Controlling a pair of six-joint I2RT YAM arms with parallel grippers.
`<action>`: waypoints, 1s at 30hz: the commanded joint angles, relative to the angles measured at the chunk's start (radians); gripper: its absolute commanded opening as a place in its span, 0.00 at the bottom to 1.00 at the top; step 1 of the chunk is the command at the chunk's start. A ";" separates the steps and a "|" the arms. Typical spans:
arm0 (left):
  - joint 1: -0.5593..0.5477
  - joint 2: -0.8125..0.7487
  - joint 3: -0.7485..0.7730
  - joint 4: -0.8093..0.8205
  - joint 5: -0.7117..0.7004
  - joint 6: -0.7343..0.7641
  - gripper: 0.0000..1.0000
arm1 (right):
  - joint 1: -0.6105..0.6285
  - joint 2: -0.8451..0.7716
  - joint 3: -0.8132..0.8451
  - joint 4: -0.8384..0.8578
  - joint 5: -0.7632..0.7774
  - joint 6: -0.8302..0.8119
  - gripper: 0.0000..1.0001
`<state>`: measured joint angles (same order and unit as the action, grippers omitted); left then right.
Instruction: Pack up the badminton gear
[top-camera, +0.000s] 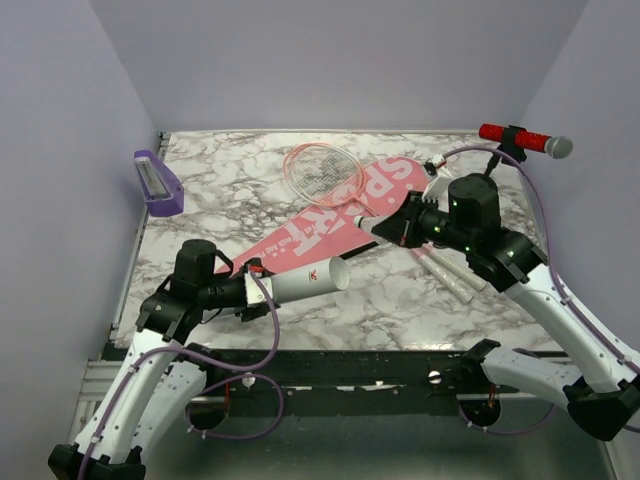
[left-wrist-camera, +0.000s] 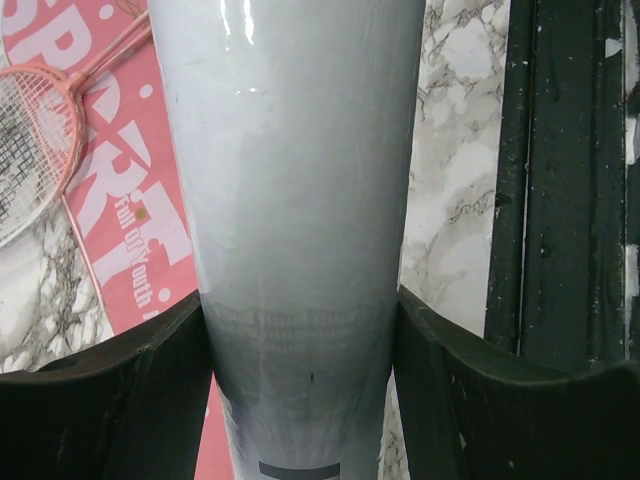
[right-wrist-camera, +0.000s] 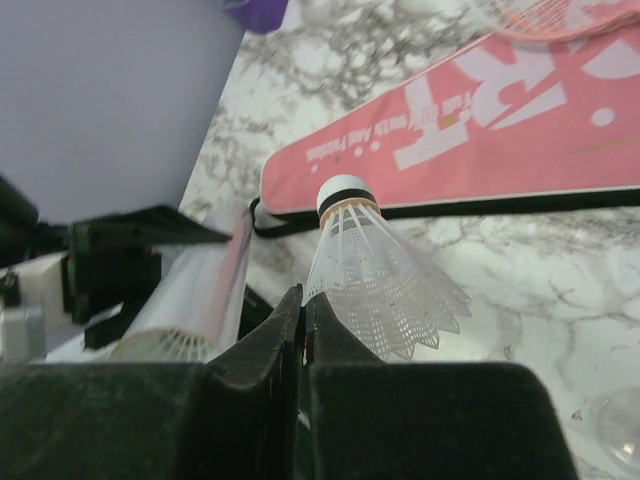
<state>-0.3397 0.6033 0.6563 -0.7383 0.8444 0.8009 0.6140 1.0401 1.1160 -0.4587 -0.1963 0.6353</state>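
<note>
My left gripper (top-camera: 262, 288) is shut on the base of the white tube (top-camera: 305, 281), which lies nearly level with its open mouth pointing right. In the left wrist view the tube (left-wrist-camera: 300, 200) fills the gap between both fingers (left-wrist-camera: 100, 400). The right gripper (top-camera: 385, 230) is shut on the skirt edge of the white shuttlecock (right-wrist-camera: 380, 270), cork end forward, a short way from the tube's mouth (right-wrist-camera: 150, 345). Across the table's middle lies the pink bag (top-camera: 340, 215). The racket's pink head (top-camera: 322, 170) rests by the bag's far end, and its pale handle (top-camera: 452, 275) shows under the right arm.
A red microphone on a black stand (top-camera: 515, 138) is at the back right corner. Against the left wall stands a small purple tray (top-camera: 157, 182). The table's dark front rail (left-wrist-camera: 560, 200) runs just beside the left gripper.
</note>
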 joint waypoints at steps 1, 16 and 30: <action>0.004 0.021 -0.007 0.108 -0.010 0.017 0.36 | 0.003 -0.031 0.037 -0.207 -0.276 -0.121 0.14; 0.004 0.073 -0.009 0.135 -0.062 0.032 0.36 | 0.004 -0.045 0.191 -0.340 -0.321 -0.183 0.11; 0.002 0.099 0.025 0.160 -0.042 -0.011 0.36 | 0.015 -0.003 0.137 -0.164 -0.466 -0.091 0.09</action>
<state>-0.3397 0.6968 0.6510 -0.6239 0.7933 0.8009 0.6147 1.0203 1.2644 -0.7025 -0.5922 0.5087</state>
